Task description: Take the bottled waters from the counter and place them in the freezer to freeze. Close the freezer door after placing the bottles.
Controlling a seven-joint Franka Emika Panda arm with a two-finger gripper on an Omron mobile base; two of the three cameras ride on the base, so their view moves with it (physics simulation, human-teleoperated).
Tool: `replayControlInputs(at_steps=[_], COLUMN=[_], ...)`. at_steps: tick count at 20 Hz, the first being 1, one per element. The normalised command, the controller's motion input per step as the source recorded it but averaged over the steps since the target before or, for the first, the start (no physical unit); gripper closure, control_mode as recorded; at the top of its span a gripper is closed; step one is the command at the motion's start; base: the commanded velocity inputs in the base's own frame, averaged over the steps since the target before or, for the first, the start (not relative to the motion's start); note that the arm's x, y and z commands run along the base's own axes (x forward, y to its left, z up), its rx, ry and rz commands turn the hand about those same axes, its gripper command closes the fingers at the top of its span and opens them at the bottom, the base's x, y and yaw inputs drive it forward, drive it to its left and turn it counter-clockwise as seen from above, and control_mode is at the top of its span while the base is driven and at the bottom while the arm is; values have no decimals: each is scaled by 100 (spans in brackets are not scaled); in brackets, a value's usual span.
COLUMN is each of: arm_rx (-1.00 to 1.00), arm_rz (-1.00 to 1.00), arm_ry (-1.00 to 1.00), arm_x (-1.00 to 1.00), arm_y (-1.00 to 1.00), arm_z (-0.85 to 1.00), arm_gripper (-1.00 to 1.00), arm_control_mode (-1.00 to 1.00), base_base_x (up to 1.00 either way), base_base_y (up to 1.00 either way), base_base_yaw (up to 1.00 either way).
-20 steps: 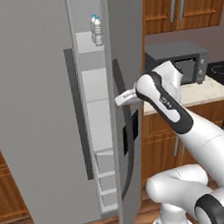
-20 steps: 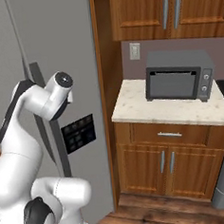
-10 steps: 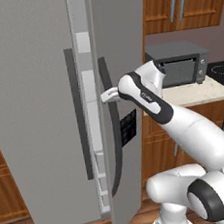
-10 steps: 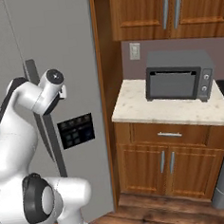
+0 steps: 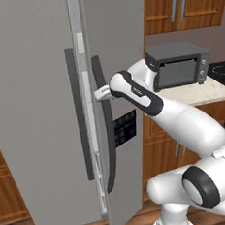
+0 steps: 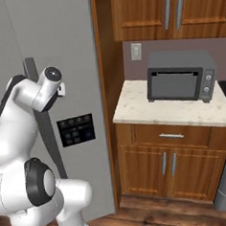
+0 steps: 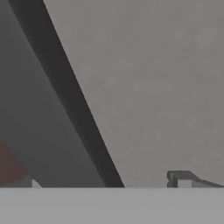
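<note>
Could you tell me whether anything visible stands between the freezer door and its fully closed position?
Nothing visible does. The freezer door is ajar by a narrow gap showing pale interior, and the tool sits at its edge beside the door's handle, outside that gap.

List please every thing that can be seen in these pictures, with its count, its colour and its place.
fridge door: one, grey, far left, shut
door handles: two, dark grey, upright along the gap
freezer door: one, grey with black panel, right of the gap
microwave: one, dark grey, on the counter
counter: one, beige speckled, right of the fridge
cabinets: brown wood, above and below the counter
wall outlet: one, pale, behind the counter
gripper: one, pale, at the door handles
</note>
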Motion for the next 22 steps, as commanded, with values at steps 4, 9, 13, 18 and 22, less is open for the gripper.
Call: replayControlInputs(at_steps=[4,9,13,18,22], arm_rx=[0,0,0,0,0], arm_rz=[-4,-7,-7,-6,-3], arm_ry=[0,0,0,0,1], arm_x=[39,45,42,49,48], arm_y=[0,1,0,0,0], arm_z=[0,0,0,0,0], arm_gripper=[-100,-100,-100,-100,-100], arm_control_mode=[-100,-100,-100,-100,-100], base_base_x=[0,0,0,0,0], base_base_y=[0,0,0,0,0], base_base_yaw=[0,0,0,0,0])
